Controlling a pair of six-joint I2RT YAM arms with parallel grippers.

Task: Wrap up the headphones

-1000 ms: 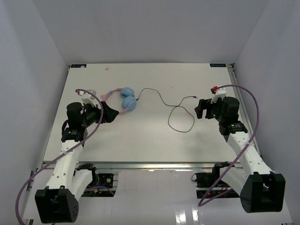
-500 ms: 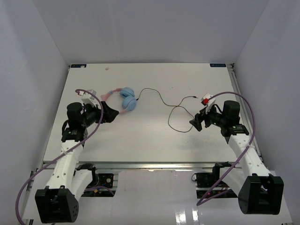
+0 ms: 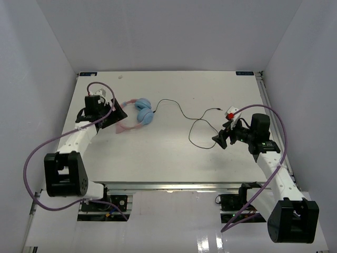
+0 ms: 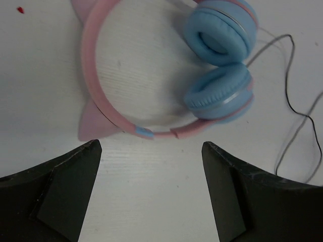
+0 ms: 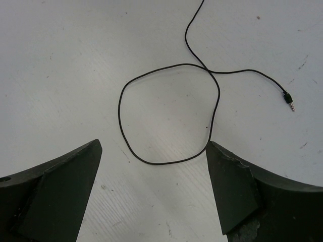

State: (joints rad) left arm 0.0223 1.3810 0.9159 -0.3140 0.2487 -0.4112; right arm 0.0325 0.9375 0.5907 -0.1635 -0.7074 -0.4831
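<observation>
1. A white table (image 3: 174,153) with a faint grain and a few small scuff marks stands between plain pale walls (image 3: 168,31).
2. The headphones (image 3: 142,112) lie flat on the far left part of the table. Their long axis runs left to right in the top view, with the headband (image 4: 92,75) towards the left arm and the ear cups (image 4: 221,93) towards the middle of the table.
3. The headband is a smooth pink hoop with two small pointed cat ears (image 4: 93,123). The round cups have soft, padded light-blue cushions and touch each other side by side.
4. A thin black cord (image 5: 119,111) trails right from the cups, crosses itself in one loose loop and ends in a small metal plug (image 5: 288,101).
5. The left gripper (image 4: 151,151) hangs just beside the headband, its dark jaws spread wide and holding nothing.
6. The right gripper (image 5: 154,151) hangs above the loop, jaws likewise wide apart and empty.
</observation>
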